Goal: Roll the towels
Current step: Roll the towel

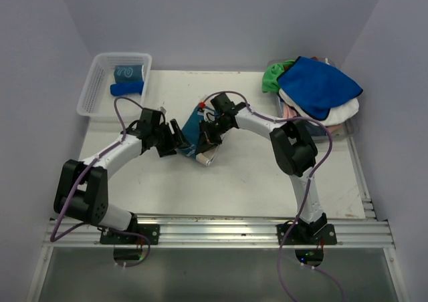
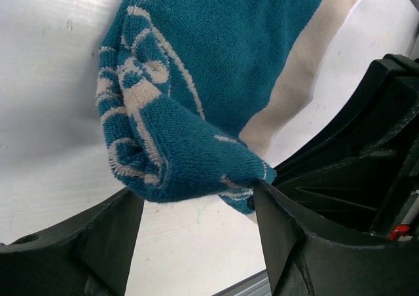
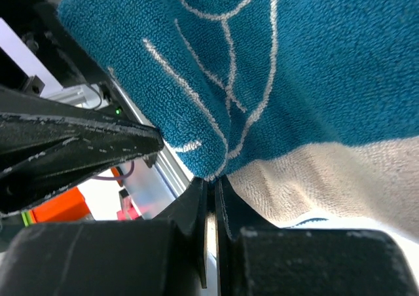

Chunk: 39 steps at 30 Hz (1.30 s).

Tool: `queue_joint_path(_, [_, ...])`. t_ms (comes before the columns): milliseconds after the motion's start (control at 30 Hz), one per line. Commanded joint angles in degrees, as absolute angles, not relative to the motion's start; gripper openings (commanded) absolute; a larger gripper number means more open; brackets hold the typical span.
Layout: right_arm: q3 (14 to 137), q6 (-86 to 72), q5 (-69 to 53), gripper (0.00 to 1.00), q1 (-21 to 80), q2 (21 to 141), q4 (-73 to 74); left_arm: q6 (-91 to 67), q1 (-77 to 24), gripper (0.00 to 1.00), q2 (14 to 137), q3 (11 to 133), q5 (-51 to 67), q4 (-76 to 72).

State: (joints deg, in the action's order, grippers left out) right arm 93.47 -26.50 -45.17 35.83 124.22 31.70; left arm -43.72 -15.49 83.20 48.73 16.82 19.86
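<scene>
Teal-and-beige terry cloth towel with white swirls (image 2: 216, 80), part-rolled, sits between the wide-spread jaws of left tool (image 2: 196, 201); right tool (image 3: 211, 185) pinches its edge, jaws narrow.

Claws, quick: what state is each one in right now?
Left claw: open, around the rolled end of the teal towel.
Right claw: closed on the teal towel's edge.

White table (image 1: 254, 178), 1 mesh basket (image 1: 91, 96) far left, towel heap (image 1: 317, 88) far right, teal towel (image 1: 192, 131) mid-table.
</scene>
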Motion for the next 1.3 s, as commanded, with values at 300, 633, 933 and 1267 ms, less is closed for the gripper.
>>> queue_joint_path(300, [104.3,-25.7,-46.0,0.0,32.1,129.9,37.9,-44.3,-15.0,0.69,89.5,56.5,15.3,15.5])
queue_joint_path(633, [115.4,-22.3,-44.9,0.0,30.4,137.7,45.0,-45.1,-15.1,0.67,93.7,61.9,15.6,13.9])
queue_joint_path(933, [117.5,-22.0,-43.7,0.01,29.7,140.5,45.6,-43.6,-14.8,0.65,102.1,67.8,13.4,13.3])
queue_joint_path(1267, [110.6,-22.1,-37.4,0.44,28.8,132.6,41.0,-45.9,-13.0,0.64,107.8,70.0,11.1,9.4])
